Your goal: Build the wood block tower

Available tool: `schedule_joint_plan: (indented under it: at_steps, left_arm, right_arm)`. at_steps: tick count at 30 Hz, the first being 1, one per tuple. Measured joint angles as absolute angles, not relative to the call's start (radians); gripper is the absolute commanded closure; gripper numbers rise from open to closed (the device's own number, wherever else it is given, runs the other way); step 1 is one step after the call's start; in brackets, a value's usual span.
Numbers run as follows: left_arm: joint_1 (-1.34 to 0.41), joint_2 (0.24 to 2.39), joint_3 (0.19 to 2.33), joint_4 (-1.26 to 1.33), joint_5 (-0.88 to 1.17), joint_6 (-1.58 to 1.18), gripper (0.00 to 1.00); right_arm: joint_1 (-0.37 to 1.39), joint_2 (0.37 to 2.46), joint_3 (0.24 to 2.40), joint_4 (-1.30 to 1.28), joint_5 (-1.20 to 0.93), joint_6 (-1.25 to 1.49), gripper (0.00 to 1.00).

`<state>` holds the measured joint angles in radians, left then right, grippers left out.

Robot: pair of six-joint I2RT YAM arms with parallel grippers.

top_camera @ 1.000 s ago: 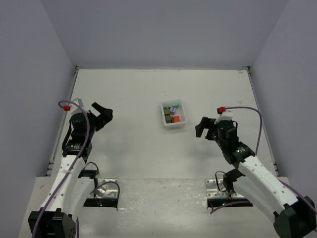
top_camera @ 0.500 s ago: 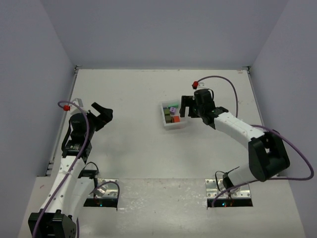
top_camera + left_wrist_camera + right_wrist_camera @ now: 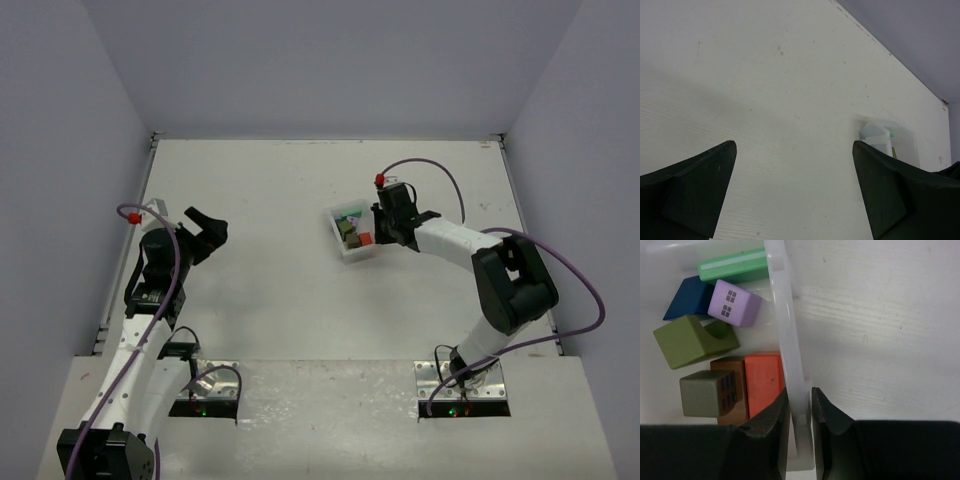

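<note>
my right gripper (image 3: 799,395) is clenched on a side wall of the white tray (image 3: 785,310). one finger is inside the tray and the other is outside over the table (image 3: 880,340), with the thin plastic rim pinched between them. from above, that arm reaches forward and to the left, and the tray sits a little right of the table's centre, turned slightly askew

the wood blocks all lie loose inside the tray. in my wrist view, a green bar (image 3: 732,265) with a pale stripe lies at the far end. just beside it are a dark blue block (image 3: 687,299) and a purple cube (image 3: 734,304) with small window squares printed on it, resting tilted. nearer to me is an olive block (image 3: 690,340) with a curved notch in it. closest to my inner finger is a red-orange block (image 3: 762,382) against the wall. a brown block (image 3: 730,365) touches it, and a grey-olive cube (image 3: 702,395) with windows on its side sits against the brown one

my left gripper (image 3: 207,222) hangs well apart on the left side, jaws spread wide over the table, and its camera catches the tray only far off
</note>
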<state>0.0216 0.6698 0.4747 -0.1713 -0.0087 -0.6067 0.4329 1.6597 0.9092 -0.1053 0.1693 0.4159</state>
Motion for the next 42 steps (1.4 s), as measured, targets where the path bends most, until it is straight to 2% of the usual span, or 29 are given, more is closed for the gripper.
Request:
schedule_joint_plan:
  at_steps: [4,11,20,25,31,42]
  left_arm:
    - [0.022,0.669,0.475,-0.176,-0.020,-0.607,0.00]
    - [0.022,0.667,0.475,-0.179,-0.040,-0.607,0.00]
    - [0.022,0.667,0.475,-0.189,-0.067,-0.607,0.00]
    - [0.022,0.682,0.475,-0.195,-0.095,-0.607,0.00]
    - [0.022,0.711,0.475,-0.209,-0.101,-0.607,0.00]
    - [0.022,0.717,0.475,-0.206,-0.097,-0.607,0.00]
  right_arm:
    - [0.435,1.687,0.940,-0.111,0.185,0.357,1.00]
    - [0.439,1.690,1.008,-0.160,0.217,0.143,1.00]
    - [0.496,1.516,1.027,-0.151,0.236,-0.514,1.00]
    - [0.623,1.504,1.007,-0.115,0.432,-0.841,1.00]
    - [0.697,1.612,0.987,-0.069,0.687,-1.107,1.00]
    - [0.777,1.736,0.970,0.124,1.015,-1.312,1.00]
